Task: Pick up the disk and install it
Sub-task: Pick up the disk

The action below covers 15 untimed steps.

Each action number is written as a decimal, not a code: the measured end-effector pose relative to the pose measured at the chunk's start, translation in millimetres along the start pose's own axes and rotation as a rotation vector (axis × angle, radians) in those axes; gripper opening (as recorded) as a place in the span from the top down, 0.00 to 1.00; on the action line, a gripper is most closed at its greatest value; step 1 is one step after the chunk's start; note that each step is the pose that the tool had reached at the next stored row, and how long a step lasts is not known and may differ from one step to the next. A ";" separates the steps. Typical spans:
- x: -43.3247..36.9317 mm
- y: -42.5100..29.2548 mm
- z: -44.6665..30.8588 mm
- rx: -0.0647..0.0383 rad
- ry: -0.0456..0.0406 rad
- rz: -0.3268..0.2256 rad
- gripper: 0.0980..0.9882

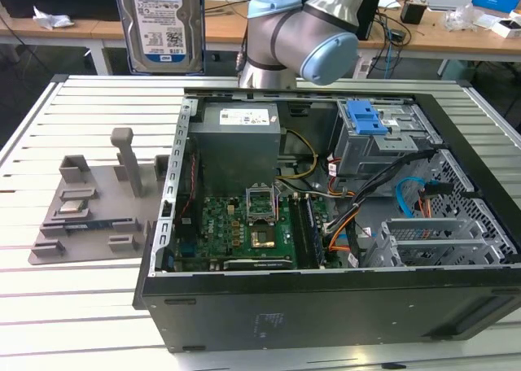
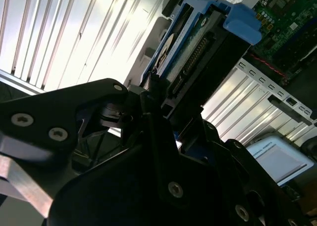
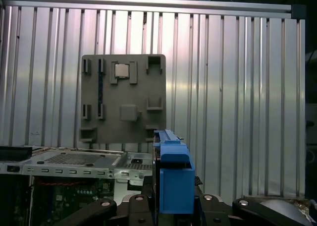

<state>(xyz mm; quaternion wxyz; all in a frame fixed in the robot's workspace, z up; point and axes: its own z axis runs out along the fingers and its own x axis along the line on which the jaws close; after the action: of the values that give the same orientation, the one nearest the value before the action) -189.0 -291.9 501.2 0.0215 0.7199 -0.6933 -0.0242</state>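
**Disk off the table, not yet in the case**

The pick-up half of the job looks done. The disk (image 1: 159,21) hangs upright high above the far edge of the table (image 1: 81,306), well apart from the open computer case (image 1: 326,306). The claw (image 2: 157,94) is closed on the disk, gripping it by one end. We judge that the installing is all left to do. The drive cage (image 1: 383,139), with its blue latch (image 1: 366,117), sits at the far corner of the case on the exterior view's right, and the disk is nowhere near it.

Each view adds something. The exterior view gives us the disk's labelled face, the arm (image 1: 301,29) behind the case, the whole interior with its circuit board (image 1: 244,224), and the grey tray (image 1: 98,200) on the table just beside the case. It does not show the grip itself.

In the second wrist view we see the black fingers (image 2: 148,107) pressed against the disk's end, and its connector edge inside the blue bracket (image 2: 242,23).

The first wrist view looks past the bracket's end onto the tray and the rim of the case.
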 end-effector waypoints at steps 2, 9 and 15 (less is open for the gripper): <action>0.1 -4.4 -0.3 0.000 0.0000 0.000 0.70; 0.8 -22.0 -1.4 -0.001 0.0000 0.000 0.70; 1.4 -38.8 -2.5 -0.001 -0.0001 0.000 0.70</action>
<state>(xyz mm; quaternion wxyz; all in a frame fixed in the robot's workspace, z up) -150.1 -291.8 501.2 0.0220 0.7198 -0.6934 -0.0247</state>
